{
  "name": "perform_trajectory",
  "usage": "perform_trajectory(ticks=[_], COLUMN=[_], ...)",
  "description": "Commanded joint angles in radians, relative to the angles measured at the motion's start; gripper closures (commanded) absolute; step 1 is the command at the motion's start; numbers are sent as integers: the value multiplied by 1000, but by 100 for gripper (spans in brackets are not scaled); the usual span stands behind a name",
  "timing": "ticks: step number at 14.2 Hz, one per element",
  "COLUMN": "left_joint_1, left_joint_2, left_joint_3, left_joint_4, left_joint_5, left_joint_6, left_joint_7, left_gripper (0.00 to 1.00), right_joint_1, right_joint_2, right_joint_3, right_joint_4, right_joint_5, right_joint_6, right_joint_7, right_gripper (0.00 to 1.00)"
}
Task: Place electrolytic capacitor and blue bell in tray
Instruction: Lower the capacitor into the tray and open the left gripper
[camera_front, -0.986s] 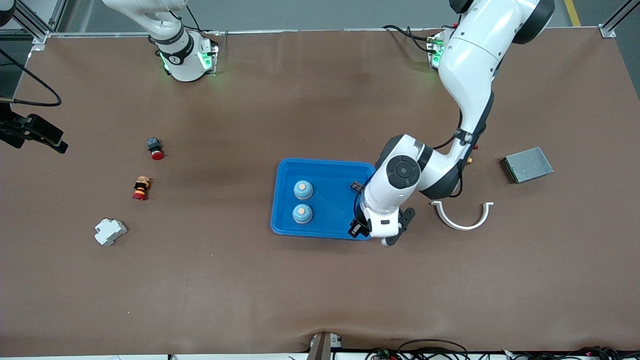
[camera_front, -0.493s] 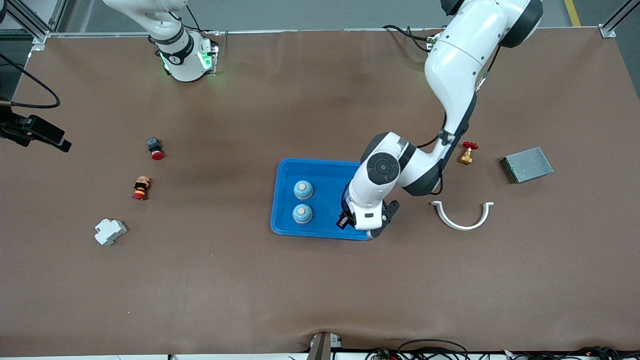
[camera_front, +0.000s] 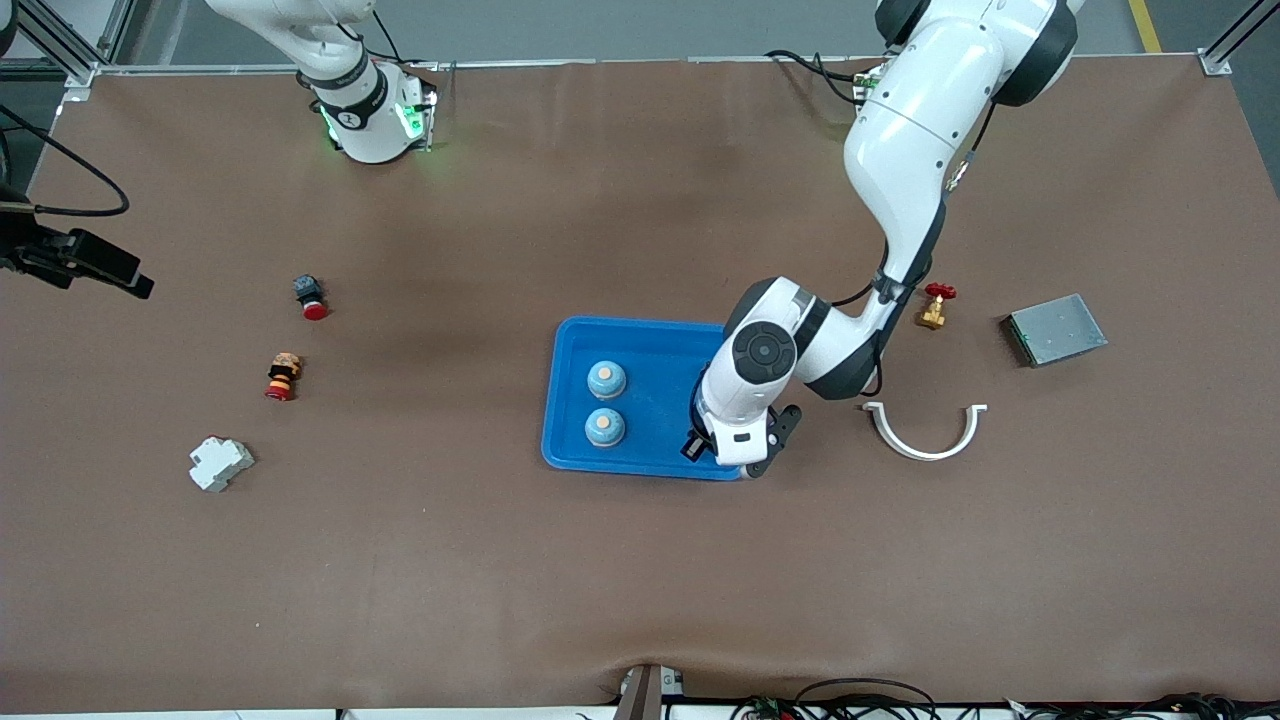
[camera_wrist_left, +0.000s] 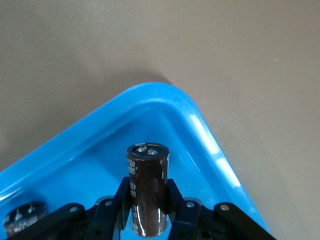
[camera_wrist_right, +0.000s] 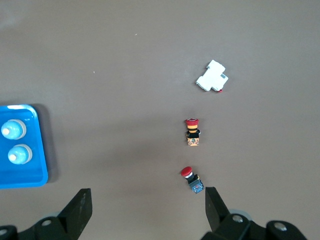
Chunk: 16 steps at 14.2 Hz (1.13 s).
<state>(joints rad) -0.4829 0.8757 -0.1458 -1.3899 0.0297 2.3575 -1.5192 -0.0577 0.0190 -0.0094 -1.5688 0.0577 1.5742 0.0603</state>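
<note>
Jaws of the left gripper (camera_wrist_left: 148, 212) clamped on a dark brown electrolytic capacitor (camera_wrist_left: 147, 187), held upright over the tray (camera_front: 570, 400) corner nearest the front camera at the left arm's end; in the front view the left gripper (camera_front: 712, 447) sits mostly hidden under its own wrist. A second dark capacitor (camera_wrist_left: 24, 218) shows at the edge of the left wrist view, standing in the tray. 2 blue bells (camera_front: 606, 379) (camera_front: 604, 427) stand in the tray toward the right arm's end, one nearer the front camera than the other, close together but apart. Right gripper (camera_wrist_right: 145, 207) with jaws spread wide and holding nothing, high over the table at the right arm's end; that arm waits. On the table at that end: a red-capped push button (camera_front: 309, 296), an orange-and-red button (camera_front: 282, 376), a white breaker block (camera_front: 221, 463). At the left arm's end: a small brass valve with red handle (camera_front: 933, 306), a white curved clip (camera_front: 925, 428), a grey metal box (camera_front: 1055, 329).
</note>
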Motion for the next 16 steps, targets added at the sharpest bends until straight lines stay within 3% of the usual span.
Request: perform_trajectory(ticks=[1, 6, 7, 8, 10, 16], left_joint_1=[-6, -8, -6, -6, -13, -28], left_joint_2=[8, 8, 8, 8, 8, -40], left_joint_3=[5, 6, 6, 6, 12, 38], left_joint_4=[8, 9, 9, 9, 9, 17], left_joint_5=[15, 15, 15, 15, 16, 32], left_joint_6=[-1, -1, -1, -1, -1, -52], left_joint_7=[-18, -18, -18, -18, -18, -6], left_gripper=[100, 100, 85, 48, 4, 0], right_joint_1=[-13, -5, 1, 7, 10, 10], right_joint_2=[3, 1, 1, -2, -4, -8], right_joint_3=[12, 12, 14, 14, 14, 14], right_joint_4=[3, -5, -10, -19, -22, -22], right_joint_5=[5, 2, -8, -30, -39, -41], right_joint_6=[-8, -8, -7, 3, 6, 23], right_joint_7=[-69, -73, -71, -69, -68, -65], right_gripper=[0, 0, 0, 0, 0, 0])
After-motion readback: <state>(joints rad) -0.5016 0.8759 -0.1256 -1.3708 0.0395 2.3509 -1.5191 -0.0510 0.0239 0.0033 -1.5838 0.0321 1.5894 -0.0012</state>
